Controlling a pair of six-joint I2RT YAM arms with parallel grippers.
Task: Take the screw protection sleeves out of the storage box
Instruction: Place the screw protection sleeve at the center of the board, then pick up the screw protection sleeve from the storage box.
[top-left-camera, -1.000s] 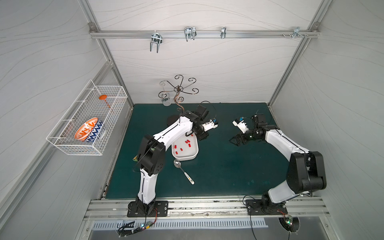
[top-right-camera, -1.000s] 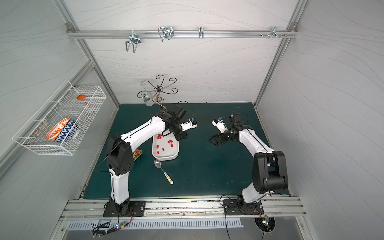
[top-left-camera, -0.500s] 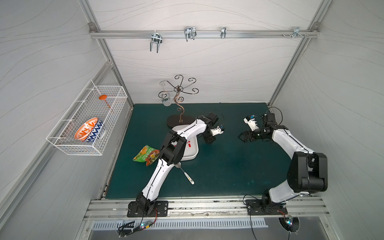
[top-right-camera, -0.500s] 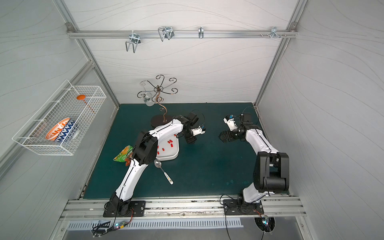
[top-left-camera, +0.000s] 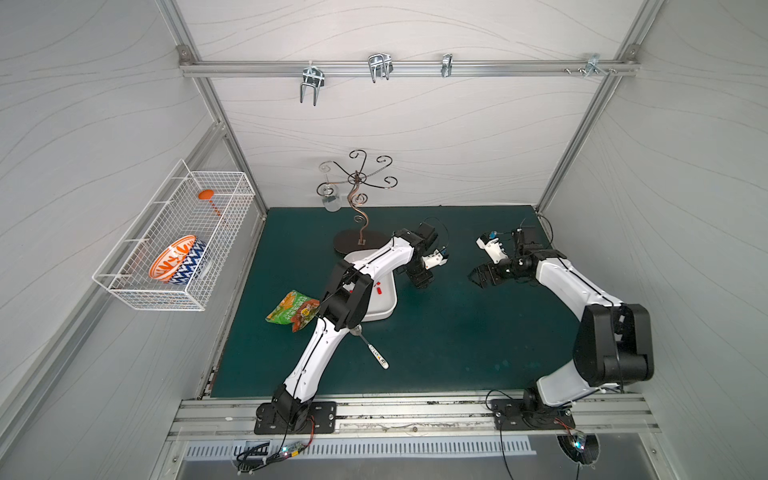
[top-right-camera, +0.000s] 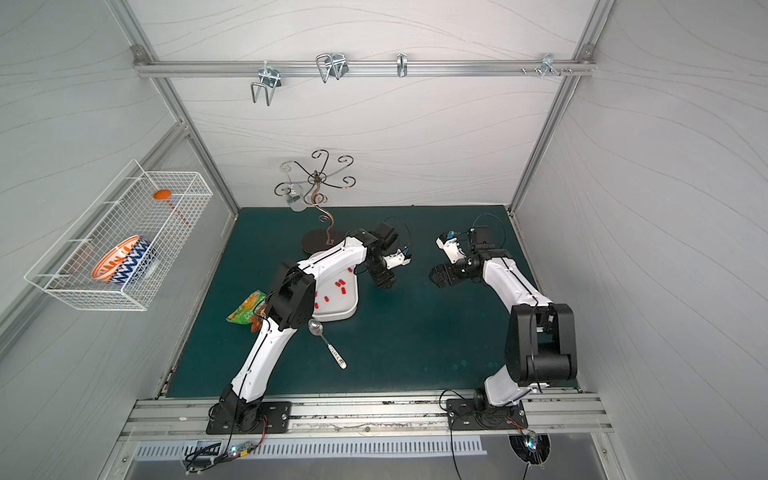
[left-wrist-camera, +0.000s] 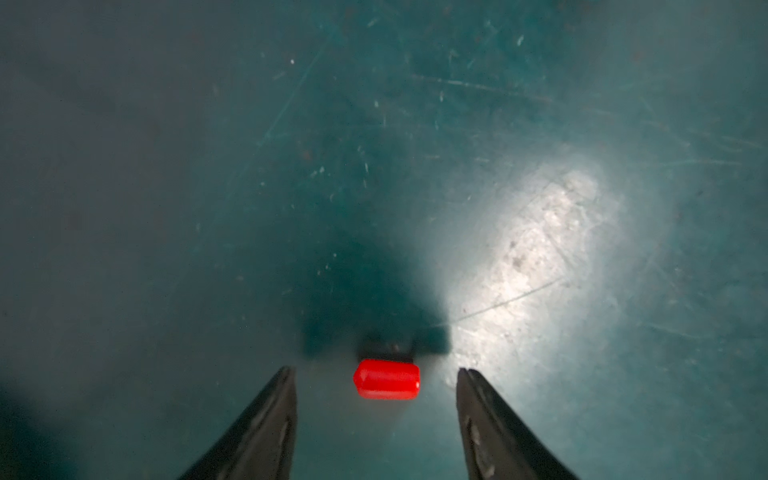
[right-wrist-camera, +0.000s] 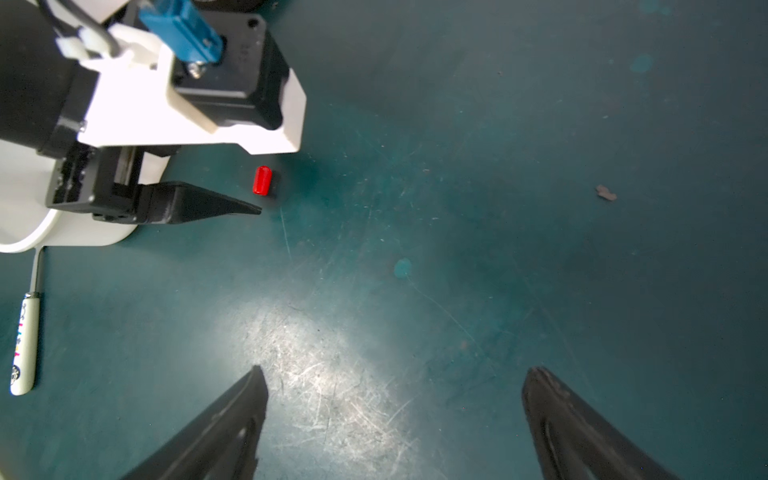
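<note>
Left wrist: sleeve (left-wrist-camera: 386, 379) low centre on mat (left-wrist-camera: 166, 166), loose between parted left gripper (left-wrist-camera: 375, 369) fingers; likely the drop-off spot. Right gripper (right-wrist-camera: 397, 368) wide, empty.

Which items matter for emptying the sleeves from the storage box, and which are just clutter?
Job: storage box, sleeves inside it, one sleeve on the mat, left end effector.
Clutter: spoon, snack packet, hook stand, wire basket, bowl.

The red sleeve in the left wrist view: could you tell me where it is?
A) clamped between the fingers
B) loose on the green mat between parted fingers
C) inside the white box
B: the sleeve lies on the mat, clear of the left gripper's fingers.
</note>
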